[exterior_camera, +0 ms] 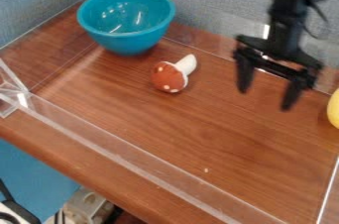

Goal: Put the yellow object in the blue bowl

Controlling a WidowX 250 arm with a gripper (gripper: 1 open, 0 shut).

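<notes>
Pincer [275, 80] open, empty, pointing down over the desk [159, 139], near the yellow object [332, 108] at the right edge. Step: approach. Next: straddle it, close, carry past the mushroom [171, 73] to the blue bowl [126, 20], far left.

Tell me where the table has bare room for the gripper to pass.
Widest bare patch: the wood in front, between the mushroom and the near clear wall. A smaller one lies between mushroom and gripper. Tighter: the blue bowl close behind the mushroom, and the right edge, where the open gripper stands beside the yellow object.
</notes>
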